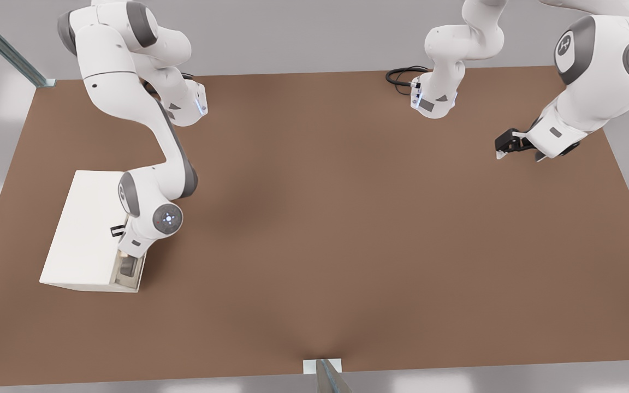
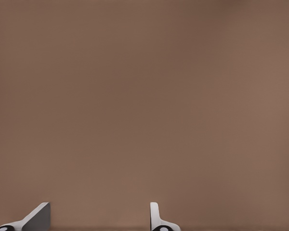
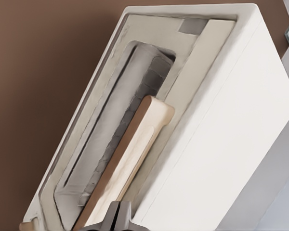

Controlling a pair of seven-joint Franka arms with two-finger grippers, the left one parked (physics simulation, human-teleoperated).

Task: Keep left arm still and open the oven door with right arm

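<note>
Right wrist view looks steeply down the front of the oven [image 3: 221, 144], where the door [image 3: 111, 144], a cream frame around a dark window, appears shut or nearly so against the body, with its pale wooden handle [image 3: 130, 159] running along it. At the frame's edge the gripper [image 3: 118, 216] shows as two dark fingertips pressed close together just at the near end of the handle; whether they pinch the bar or only sit beside it cannot be told. Front view from overhead shows the oven as a plain cream box on the brown table [image 1: 347, 245], near the front view's left edge, with its front turned toward the front view's right. The right arm [image 1: 150, 180] bends down over that front, its wrist hanging above the lower end of the face and hiding much of the door. The other arm hangs well apart at the far right, over bare table. By the look of things the task is at the step of engaging the handle, with the door not yet swung open. The next move likely calls for a firm hold on the bar, then a pull away from the oven's front that follows the door's hinge arc rather than a straight line
</note>
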